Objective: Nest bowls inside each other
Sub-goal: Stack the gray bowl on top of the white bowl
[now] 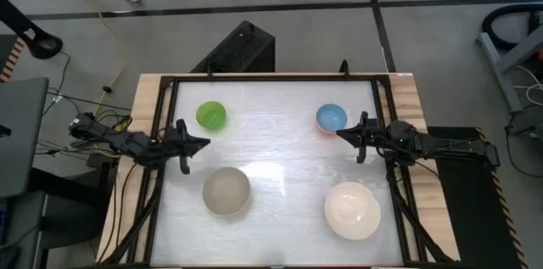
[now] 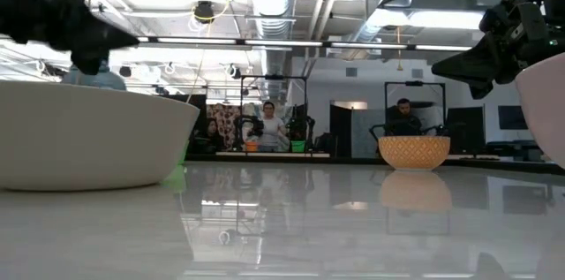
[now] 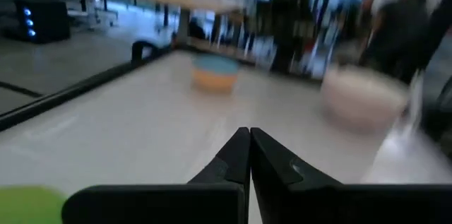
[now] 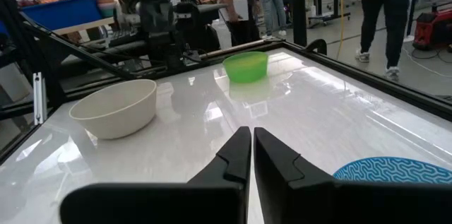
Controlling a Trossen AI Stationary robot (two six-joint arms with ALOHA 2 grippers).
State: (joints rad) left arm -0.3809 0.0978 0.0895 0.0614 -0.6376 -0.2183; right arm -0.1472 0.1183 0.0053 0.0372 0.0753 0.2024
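Four bowls stand apart on the white table, each on its base. The bright green bowl (image 1: 210, 115) is at the far left and the light blue bowl (image 1: 331, 119) at the far right. The beige-grey bowl (image 1: 226, 191) sits near left, the white-cream bowl (image 1: 352, 210) near right. My left gripper (image 1: 206, 142) hovers shut at the left edge, between the green and beige-grey bowls, pointing level across the table. My right gripper (image 1: 339, 134) hovers shut beside the blue bowl (image 4: 392, 169), pointing level toward the left. Neither holds anything.
A black frame (image 1: 161, 108) runs round the table top. Open table lies in the middle between the four bowls. People stand in the room beyond the table (image 2: 269, 125). A black box (image 1: 242, 48) stands behind the far edge.
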